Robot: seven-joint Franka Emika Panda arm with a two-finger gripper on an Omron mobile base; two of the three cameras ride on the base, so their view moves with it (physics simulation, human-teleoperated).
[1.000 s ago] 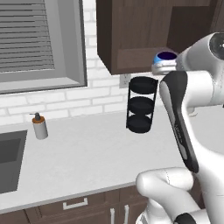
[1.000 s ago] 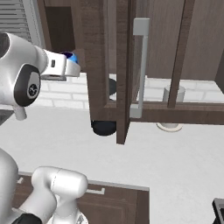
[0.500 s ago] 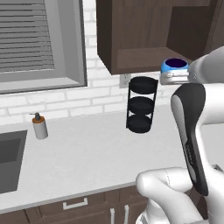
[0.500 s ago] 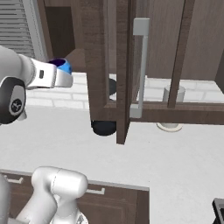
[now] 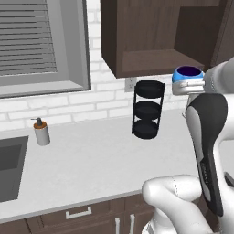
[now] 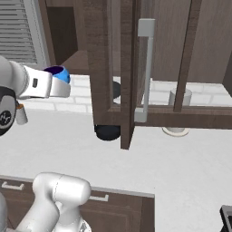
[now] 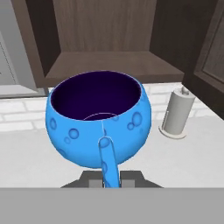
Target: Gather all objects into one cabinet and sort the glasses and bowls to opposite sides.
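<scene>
My gripper [image 7: 109,178] is shut on the handle of a bright blue mug [image 7: 98,127] with a dark inside, held upright in the air. The same mug [image 5: 187,75] shows at the end of my arm, right of the black rack, with the gripper [image 5: 186,87] under it. From the other side the mug [image 6: 59,74] hangs left of the open cabinet door [image 6: 146,68] with its light grey bar handle. The dark brown cabinet [image 7: 109,61] stands open ahead of the mug, its shelf bare where I can see it. The bowl and the other glasses are out of view.
A black three-tier round rack [image 5: 147,109] stands on the grey counter [image 5: 91,160] under the cabinet. A soap dispenser [image 5: 42,132] and a sink [image 5: 9,164] lie at the left. A grey paper-towel roll [image 7: 177,113] stands at the wall on the right.
The hand with the mug has shifted right and slightly lower in the left base view, left in the right base view. The grip has stayed shut.
</scene>
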